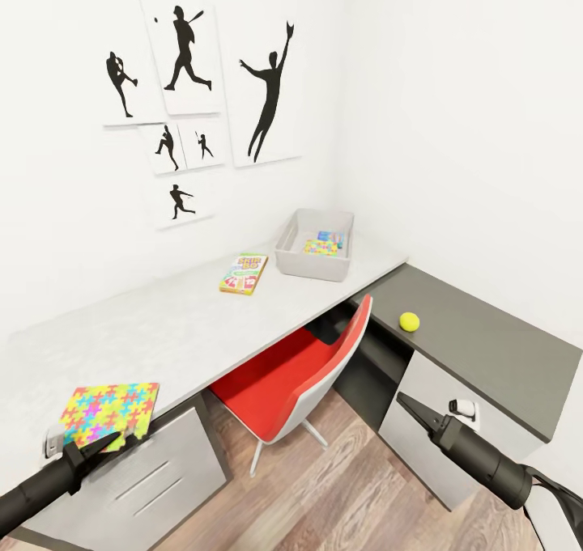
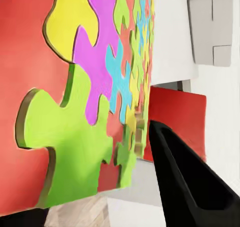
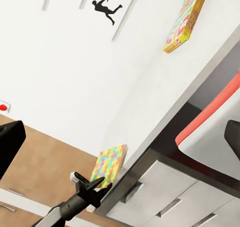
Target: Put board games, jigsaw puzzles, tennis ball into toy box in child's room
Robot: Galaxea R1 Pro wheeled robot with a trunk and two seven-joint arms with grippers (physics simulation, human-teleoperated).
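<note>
1. Nearest to me is my left hand (image 1: pixel 104 446), low at the front edge of the light worktop (image 1: pixel 162 332). Its dark fingers (image 2: pixel 192 187) are at the near edge of the jigsaw puzzle (image 1: pixel 109 412). In the left wrist view the coloured puzzle face lies right against one finger, so the hand looks clamped on it, though I cannot see the second finger clearly.
2. That jigsaw puzzle sits at the worktop's front left corner, partly over the front edge, above the grey drawer unit (image 1: pixel 150 474).
3. My right hand (image 1: pixel 407 406) hangs in the air in front of the dark worktop (image 1: pixel 486 349), touching nothing. Its fingers are wide apart in the right wrist view, so the hand is open.
4. The tennis ball (image 1: pixel 410 321) rests on the dark worktop close to its front edge, near where that worktop meets the light one.
5. The toy box (image 1: pixel 314 245), grey and open-topped, stands at the far right end of the light worktop by the wall corner. Inside it I see a second jigsaw puzzle (image 1: pixel 321 247) and a blue box (image 1: pixel 330 236) beside it, too small to identify.
6. A board game (image 1: pixel 244 273) lies flat on the light worktop just beside the toy box, on the side toward my left hand, not touching it.
7. A red chair (image 1: pixel 295 377) is tucked under the light worktop between my two hands.
8. Black silhouette posters (image 1: pixel 194 74) hang on the wall above the light worktop.
</note>
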